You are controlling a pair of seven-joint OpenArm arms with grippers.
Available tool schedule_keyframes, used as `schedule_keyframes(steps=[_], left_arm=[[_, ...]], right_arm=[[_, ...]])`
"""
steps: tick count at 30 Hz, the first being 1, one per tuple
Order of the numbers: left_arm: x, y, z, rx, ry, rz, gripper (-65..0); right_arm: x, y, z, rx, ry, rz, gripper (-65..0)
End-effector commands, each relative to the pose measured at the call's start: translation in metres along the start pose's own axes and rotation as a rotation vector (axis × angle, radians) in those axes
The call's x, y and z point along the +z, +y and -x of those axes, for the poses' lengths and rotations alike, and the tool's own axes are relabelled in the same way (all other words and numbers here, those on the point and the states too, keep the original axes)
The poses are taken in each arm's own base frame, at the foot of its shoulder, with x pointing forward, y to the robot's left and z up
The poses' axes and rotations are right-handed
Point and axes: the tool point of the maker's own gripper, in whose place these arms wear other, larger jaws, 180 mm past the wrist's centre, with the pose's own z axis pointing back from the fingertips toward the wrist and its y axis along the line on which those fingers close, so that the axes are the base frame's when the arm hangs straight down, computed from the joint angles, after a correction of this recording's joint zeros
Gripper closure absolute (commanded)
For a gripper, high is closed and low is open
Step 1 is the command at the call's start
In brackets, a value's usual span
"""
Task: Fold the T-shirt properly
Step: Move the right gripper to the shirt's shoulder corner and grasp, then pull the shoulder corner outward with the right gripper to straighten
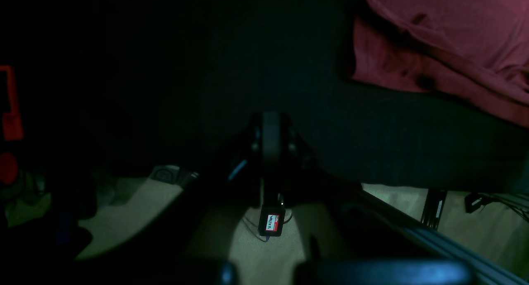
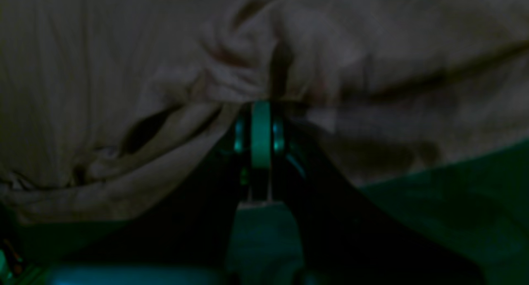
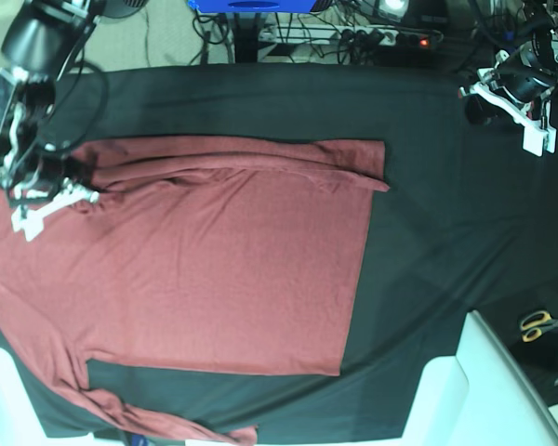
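Note:
The T-shirt (image 3: 214,260), plain brick-red with long sleeves, lies spread over the black cloth, its hem toward the table's middle. One sleeve is folded along the far edge and the other trails along the near left edge. My right gripper (image 3: 56,203) sits on the shirt's far left part. In the right wrist view it (image 2: 261,107) is shut on a bunched fold of the T-shirt (image 2: 256,61). My left gripper (image 3: 538,141) hovers at the far right corner, away from the shirt. The left wrist view shows it (image 1: 270,123) shut with nothing in it, the T-shirt (image 1: 446,41) off at upper right.
The black cloth (image 3: 428,223) covers the table. Scissors (image 3: 539,323) lie at the right edge, beside a white block (image 3: 488,390) at the near right corner. Cables and a power strip (image 3: 353,35) run beyond the far edge.

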Motion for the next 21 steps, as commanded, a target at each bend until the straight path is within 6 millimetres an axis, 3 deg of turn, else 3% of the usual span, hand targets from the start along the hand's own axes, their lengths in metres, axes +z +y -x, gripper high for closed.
schedule_keyframes(steps=[1,5,8,11,15,18,21], left_arm=[[0.003,0.001,-0.006,-0.012,-0.019,0.003,0.0],[0.002,0.000,-0.003,-0.010,-0.010,0.007,0.0],[0.001,-0.001,-0.002,-0.011,-0.009,0.010,0.0],[0.002,0.001,-0.004,-0.009,-0.013,0.006,0.0],[0.002,0.003,-0.004,-0.011,-0.012,0.002,0.0],[0.002,0.002,-0.005,-0.014,-0.012,0.003,0.0],[0.001,0.001,-0.005,-0.015,-0.013,0.007,0.0]], right_arm=[[0.003,0.002,-0.022,0.005,-0.043,-0.011,-0.6],[0.004,0.000,-0.049,0.003,-0.124,-0.013,-0.6],[0.027,0.003,-0.077,0.092,-0.240,-0.020,-0.2],[0.057,-0.014,-0.083,0.157,-0.301,0.043,-0.5],[0.091,-0.071,-0.061,0.020,-0.312,0.189,-0.6],[0.097,-0.108,-0.037,-0.071,-0.284,0.257,-0.6],[0.090,-0.135,-0.023,-0.131,-0.244,0.285,-0.6]])
